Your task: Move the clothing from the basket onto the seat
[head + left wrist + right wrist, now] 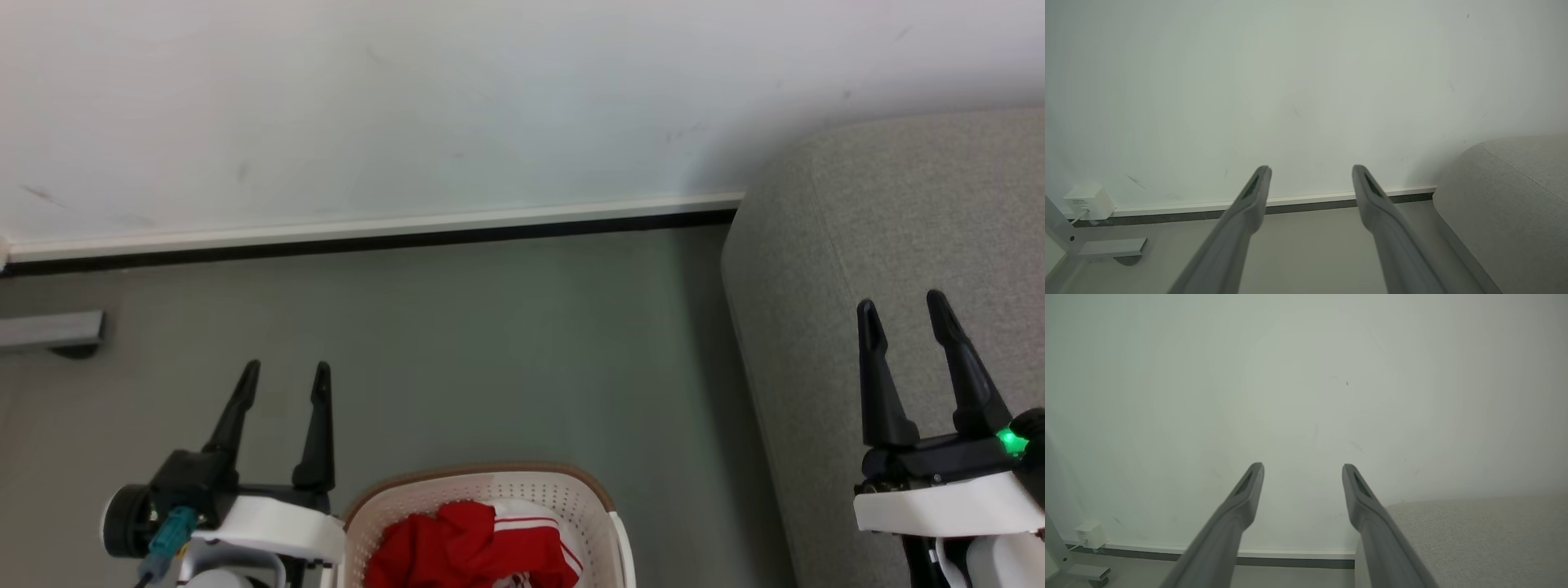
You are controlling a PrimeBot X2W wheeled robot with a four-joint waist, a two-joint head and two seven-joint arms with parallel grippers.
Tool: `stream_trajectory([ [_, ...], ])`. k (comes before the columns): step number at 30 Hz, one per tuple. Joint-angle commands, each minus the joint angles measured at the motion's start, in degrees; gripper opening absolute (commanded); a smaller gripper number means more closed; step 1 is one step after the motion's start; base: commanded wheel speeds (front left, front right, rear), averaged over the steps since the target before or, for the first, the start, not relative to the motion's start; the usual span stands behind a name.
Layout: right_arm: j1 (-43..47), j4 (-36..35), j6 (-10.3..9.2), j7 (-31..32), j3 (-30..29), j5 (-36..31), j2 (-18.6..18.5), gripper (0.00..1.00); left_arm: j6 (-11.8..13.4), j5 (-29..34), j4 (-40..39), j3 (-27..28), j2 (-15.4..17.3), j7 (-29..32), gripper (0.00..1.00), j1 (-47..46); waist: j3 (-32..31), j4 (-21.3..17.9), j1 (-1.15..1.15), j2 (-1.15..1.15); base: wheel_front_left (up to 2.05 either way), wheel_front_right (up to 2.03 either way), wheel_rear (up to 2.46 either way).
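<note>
Head view: the clothes [465, 547] are a red bunch in the basket [506, 494] down at 6 o'clock, with one bit showing white with thin red stripes. The left gripper [287, 367] has its body just beside the basket's rim, at about 9 o'clock of it. Its jaws are spread wide with nothing in them, and the fingers point to 12 over the floor [490, 343]. From its tips the clothes lie at roughly 4 o'clock, not touching. The right gripper [902, 302] is over at 3 o'clock, also spread wide and empty, and it shows against the sofa [898, 204]. The clothes are at about 8 o'clock from it, well apart.

Left wrist view: the fingers [1241, 220] stand apart with the wall [1306, 81] showing between them. The sofa's rounded end is at 4 o'clock, and there's a small white box [1086, 202] low on the wall at 8 o'clock.

Right wrist view: same deal, fingers [1233, 514] apart and nothing held. The sofa top is at 4 o'clock, right next to one finger.
</note>
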Motion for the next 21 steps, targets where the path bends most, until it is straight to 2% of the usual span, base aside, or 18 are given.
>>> stream_trajectory([
  [1,-1.96,-0.57,0.17,0.04,-0.20,0.54,-0.36,1.00,-0.25,-0.10,0.93,-0.09,0.24,-0.04,1.00,-1.60,3.50,-0.86,0.00,0.00,0.00,0.00,0.00],
  [9,-7.35,-2.03,0.17,0.04,-0.96,1.92,-0.31,1.00,-0.92,-1.27,6.90,-1.59,0.18,-0.04,1.00,-6.23,10.43,-2.15,0.00,0.00,0.00,0.00,0.00],
  [21,-14.64,-4.88,0.17,0.04,-3.21,3.26,0.45,1.00,-2.82,-1.00,25.54,-7.01,0.90,-0.04,1.00,-15.77,19.78,-3.74,0.00,0.00,0.00,0.00,0.00],
])
